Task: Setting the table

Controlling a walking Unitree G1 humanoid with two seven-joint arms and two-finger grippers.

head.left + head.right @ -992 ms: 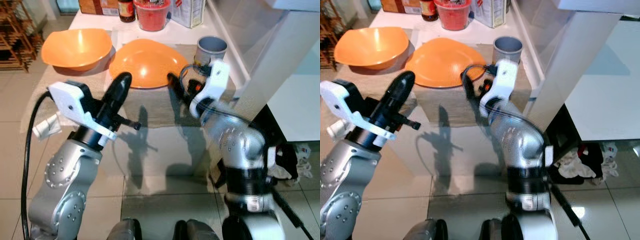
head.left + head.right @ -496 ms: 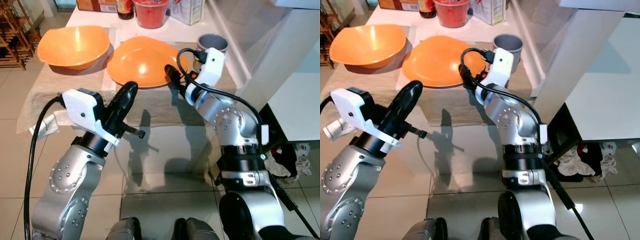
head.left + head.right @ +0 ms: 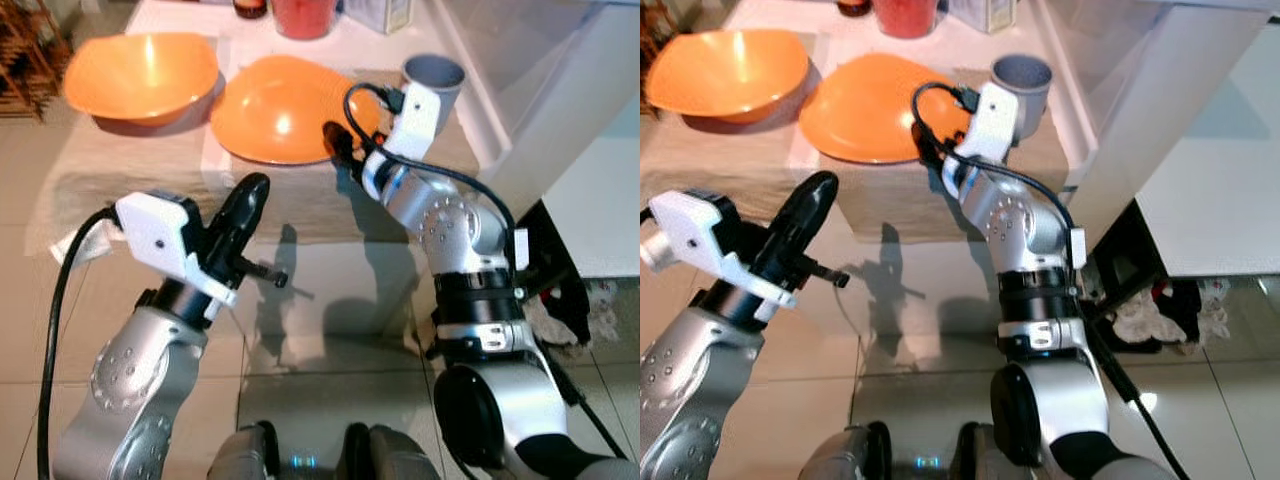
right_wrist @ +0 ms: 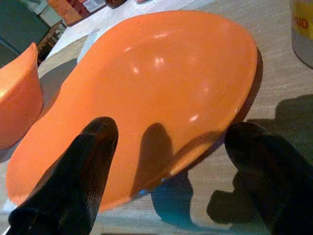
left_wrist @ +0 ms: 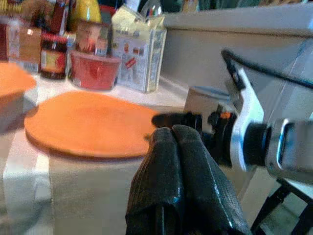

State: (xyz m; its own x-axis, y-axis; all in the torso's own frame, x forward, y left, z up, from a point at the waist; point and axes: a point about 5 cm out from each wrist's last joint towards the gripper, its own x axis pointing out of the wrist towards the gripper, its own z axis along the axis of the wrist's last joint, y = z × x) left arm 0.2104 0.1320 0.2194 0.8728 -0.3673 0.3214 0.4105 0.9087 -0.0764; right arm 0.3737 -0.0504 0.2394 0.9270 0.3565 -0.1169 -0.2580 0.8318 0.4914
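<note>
A shallow orange plate (image 3: 280, 115) lies on the beige runner (image 3: 130, 165) of the table, with an orange bowl (image 3: 140, 70) to its left and a grey cup (image 3: 436, 78) to its right. My right gripper (image 3: 335, 148) reaches to the plate's near right rim. It is open, its black fingers (image 4: 93, 161) spread wide either side of the plate (image 4: 161, 88) rim with nothing held. My left gripper (image 3: 250, 195) is shut and empty, raised in front of the table's near edge and pointing towards the plate (image 5: 88, 122).
A red tub (image 5: 95, 69), jars (image 5: 51, 54) and a carton (image 5: 139, 51) stand at the table's back. A white counter (image 3: 600, 210) rises close on the right, with dark clutter (image 3: 1150, 300) on the tiled floor beside it. A wooden rack (image 3: 25, 60) stands far left.
My right gripper has stretched forward from beside the cup to the plate's rim. The left arm has sunk a little, still shut. The camera has shifted.
</note>
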